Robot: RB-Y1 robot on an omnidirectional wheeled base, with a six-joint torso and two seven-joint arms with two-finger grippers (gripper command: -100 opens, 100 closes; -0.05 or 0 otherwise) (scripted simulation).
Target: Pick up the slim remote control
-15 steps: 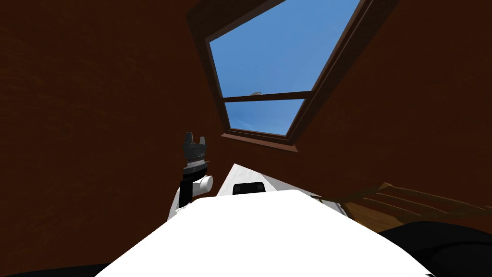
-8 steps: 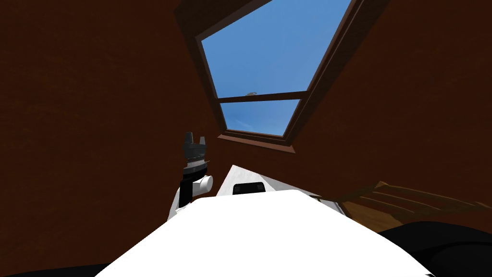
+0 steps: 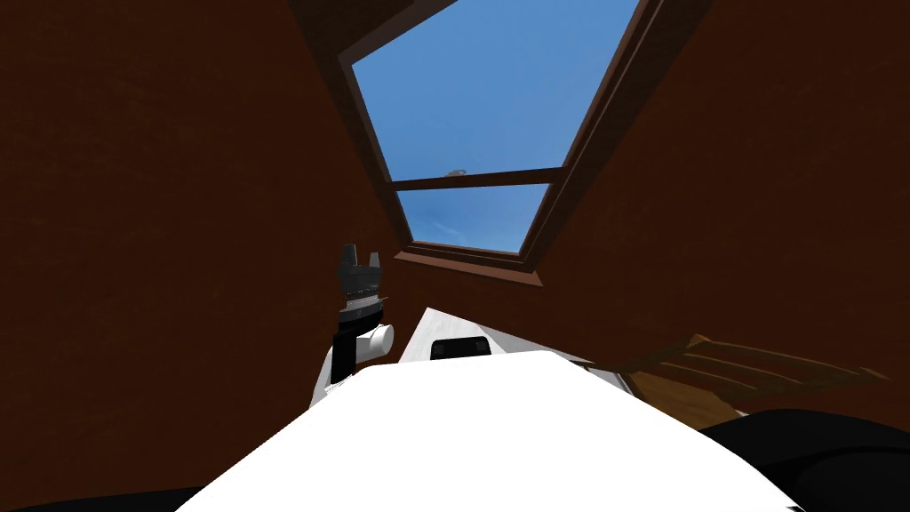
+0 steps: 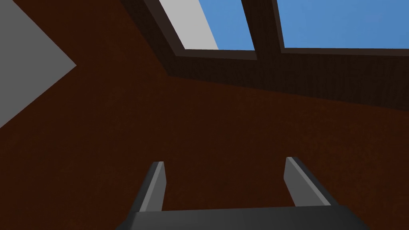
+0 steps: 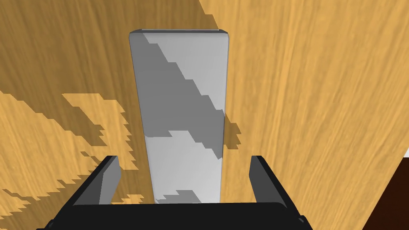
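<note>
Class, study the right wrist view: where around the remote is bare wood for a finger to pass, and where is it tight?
Bare wooden surface lies along both long sides of the remote and beyond its far end. Tightest: the narrow strips between the remote and the open right gripper's fingers, which straddle its near end.
</note>
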